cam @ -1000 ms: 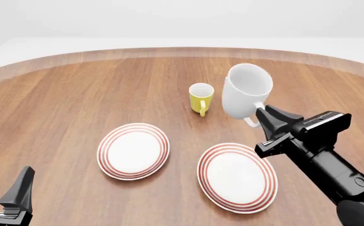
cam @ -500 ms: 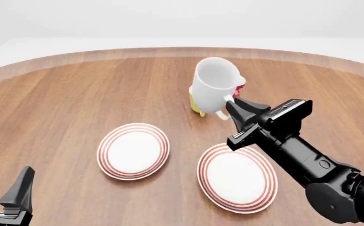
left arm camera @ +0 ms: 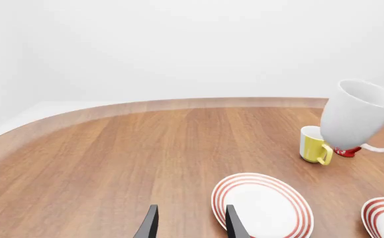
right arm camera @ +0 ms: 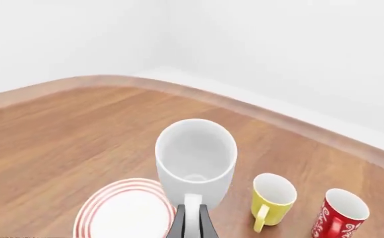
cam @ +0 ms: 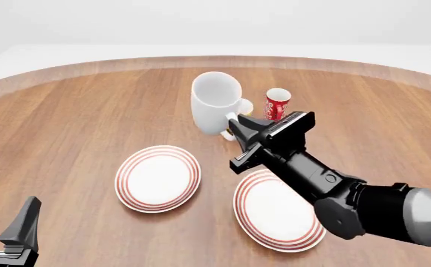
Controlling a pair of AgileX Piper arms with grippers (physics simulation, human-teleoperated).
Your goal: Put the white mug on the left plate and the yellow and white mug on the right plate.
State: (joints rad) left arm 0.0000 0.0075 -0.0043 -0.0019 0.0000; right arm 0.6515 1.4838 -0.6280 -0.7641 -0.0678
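Right tool (cam: 234,127) clamped on white mug (cam: 214,108) handle | glossy, rigid, slip-prone, top-heavy | left tool (cam: 4,225) released

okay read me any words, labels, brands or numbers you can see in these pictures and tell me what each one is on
None can be read.
Red cup: white curly markings, decoration rather than letters as far as the renders show.
Right claw: a strip of pale marks on its housing, too small to read.
White mug, yellow and white mug, and both plates: no text, only red rings on the plates.
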